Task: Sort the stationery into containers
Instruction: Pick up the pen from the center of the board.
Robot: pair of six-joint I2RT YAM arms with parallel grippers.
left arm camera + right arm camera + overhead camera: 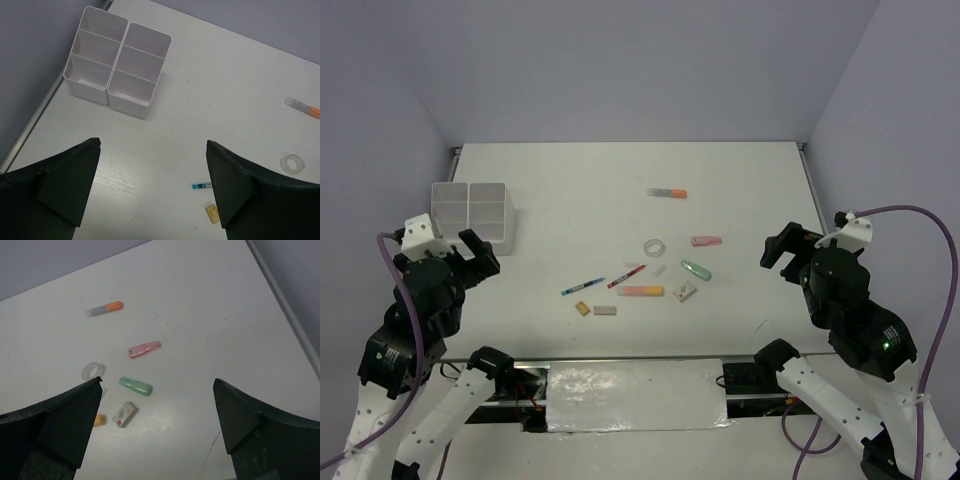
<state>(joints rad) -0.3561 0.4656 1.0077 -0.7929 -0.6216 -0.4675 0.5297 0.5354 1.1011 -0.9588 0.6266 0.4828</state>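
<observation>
Nothing is picked up yet, so I think the sorting is only at its start.

Closest to us, the left arm (425, 300) and the right arm (845, 300) hang above the bench (760, 180). Both have their jaws spread wide and hold nothing.

Just past them, the stationery lies loose in the middle of the bench. First come a small tan eraser (582, 309) and a grey eraser (604, 310), both blocky. Then come a thin blue pen (582, 286) and a thin red pen (625, 277). Near those is a white eraser (123, 413). Next is a smooth, rounded green marker (135, 386). After that comes a see-through tape ring (91, 371) and a shiny pink marker (144, 349). Farthest out lies an orange marker (104, 308) with a grey end.

Two white boxes stand at the far left, well apart from the pile. They are thin, milky plastic with straight walls, and they are split into little rooms. All of them look bare.

Next, I think one arm needs to drop over a single piece and close its jaws across the narrow side. The pens are thin and flat on the bench, so the jaws must go very low.
</observation>
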